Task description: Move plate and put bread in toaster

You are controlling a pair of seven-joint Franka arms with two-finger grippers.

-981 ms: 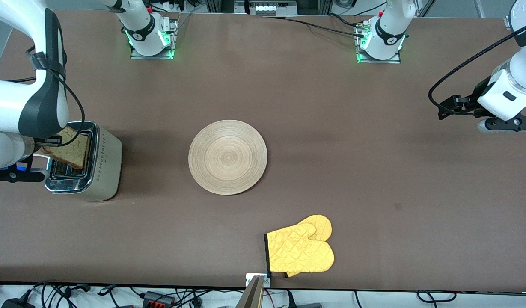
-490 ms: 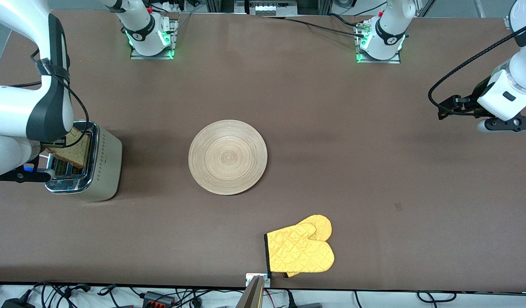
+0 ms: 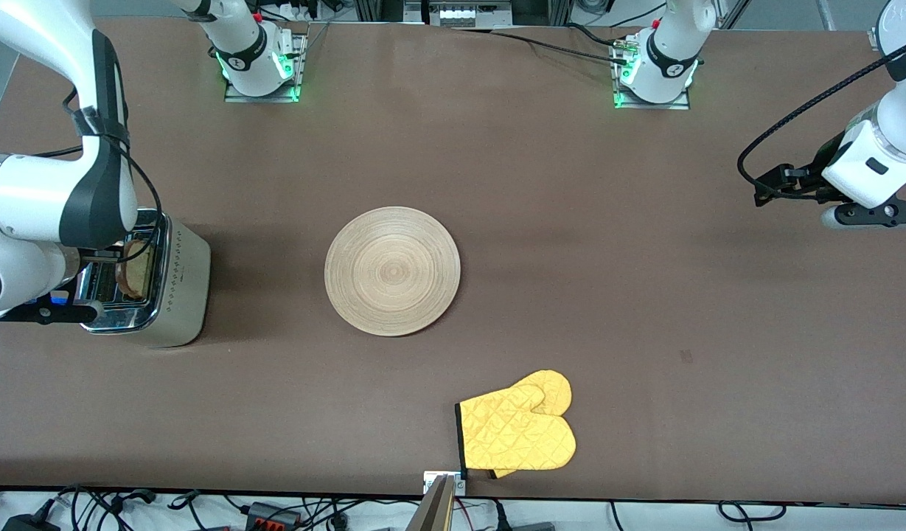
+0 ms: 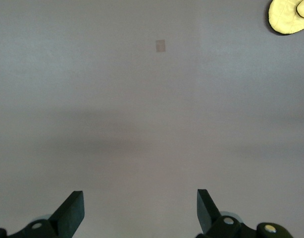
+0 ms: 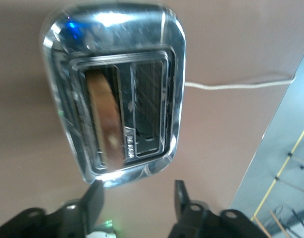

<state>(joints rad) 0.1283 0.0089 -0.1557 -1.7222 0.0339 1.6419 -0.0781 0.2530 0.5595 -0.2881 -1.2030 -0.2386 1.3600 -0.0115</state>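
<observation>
**Bread seated in the toaster, plate alone at mid-table**

The bread [image 5: 103, 119] stood on edge inside 1 of the 2 slots of the toaster [image 3: 174, 284], the slot toward the plate's side, with a good part of it showing above the chrome rim. The second slot was empty. The toaster sat at the right arm's end of the table, its white cord [image 5: 236, 85] trailing off across the tabletop.

The right gripper [image 5: 137, 198] hung just above the toaster's top. Its fingers were spread apart and held nothing; the slice was free of them, so the grip had been released.

The plate [image 3: 392, 271] lay flat and bare near the middle of the table [image 3: 570, 221], well apart from the toaster. A yellow oven mitt [image 3: 517, 431] lay nearer the front camera than the plate, close to the table's edge.

The left gripper [image 4: 140, 210] waited over bare tabletop at the left arm's end, fingers parted and empty.

Judged from this layout, the bread step looked complete: the slice was down in its slot and let go. The plate part could not be confirmed from these views alone, since nothing showed where it was meant to end up. What seemed left was for the right arm to lift clear of the toaster.
</observation>
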